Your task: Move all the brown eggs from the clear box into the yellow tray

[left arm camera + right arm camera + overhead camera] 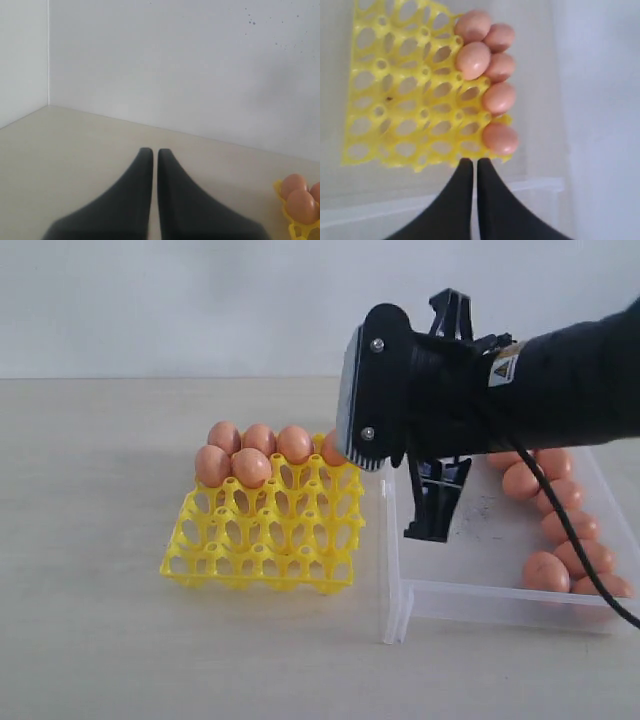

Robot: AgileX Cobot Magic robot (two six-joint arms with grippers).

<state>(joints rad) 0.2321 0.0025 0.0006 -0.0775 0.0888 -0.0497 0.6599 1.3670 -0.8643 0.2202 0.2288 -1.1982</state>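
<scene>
The yellow tray [262, 540] lies left of the clear box [470, 602]. Several brown eggs [250, 466] fill the tray's far rows, and several more eggs [546, 571] lie along the box's right side. My right gripper [425, 534] hangs shut and empty over the box's left part, tilted toward the tray, just right of the tray. In the right wrist view the right gripper [472, 161] is shut above the box wall [420, 204], with the tray [385, 105] and its eggs [473, 60] beyond. My left gripper [151, 151] is shut and empty over bare table, and the eggs [300, 204] show at the frame's edge.
The pale table [90, 540] runs left of and in front of the tray. A white wall [200, 300] stands behind. The right arm's black cable [560, 540] hangs over the eggs in the box. The box floor [480, 530] carries dark smudges.
</scene>
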